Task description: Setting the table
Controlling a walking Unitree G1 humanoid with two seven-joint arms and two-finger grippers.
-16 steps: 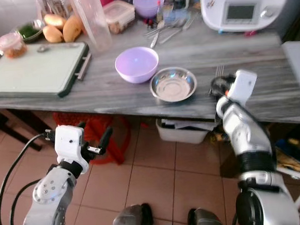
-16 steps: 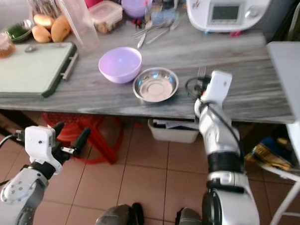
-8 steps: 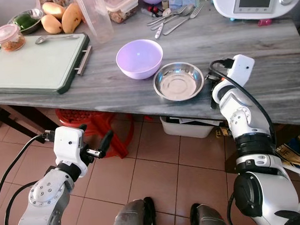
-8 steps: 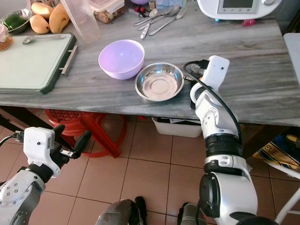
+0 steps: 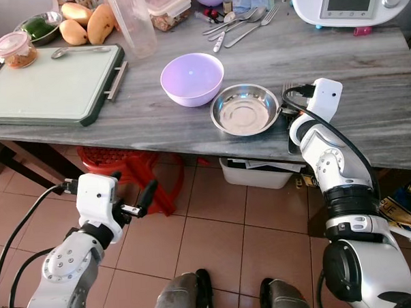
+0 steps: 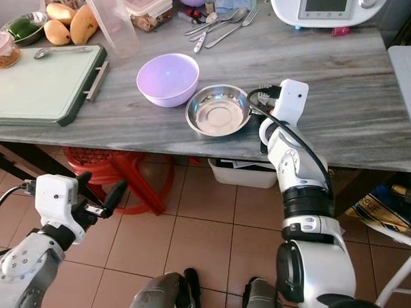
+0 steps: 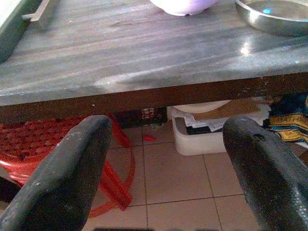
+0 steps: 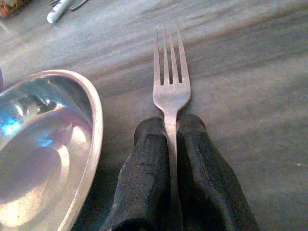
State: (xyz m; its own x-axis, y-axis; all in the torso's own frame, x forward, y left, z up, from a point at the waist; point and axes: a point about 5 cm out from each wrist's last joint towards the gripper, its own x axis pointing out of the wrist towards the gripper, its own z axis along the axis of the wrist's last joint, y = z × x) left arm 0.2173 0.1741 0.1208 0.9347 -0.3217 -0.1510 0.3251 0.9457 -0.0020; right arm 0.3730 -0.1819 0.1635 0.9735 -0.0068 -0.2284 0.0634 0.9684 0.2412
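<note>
Fork held beside the steel bowl on my grey bench [image 5: 367, 99].
The steel bowl [image 5: 245, 110] sits near the bench's front edge; my right gripper [image 8: 171, 126] clenches the fork [image 8: 169, 79] just beside it, while my left gripper [image 7: 163, 159] hangs spread wide below.

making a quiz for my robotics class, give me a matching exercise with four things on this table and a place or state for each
Things:
1. fork
2. steel bowl
3. purple bowl
4. spoon

Places or states:
A. on the green board
B. pinched in the right gripper
C. empty, beside the steel bowl, toward the board
D. between the purple bowl and the fork

Pairs: 1-B, 2-D, 3-C, 4-A
</note>
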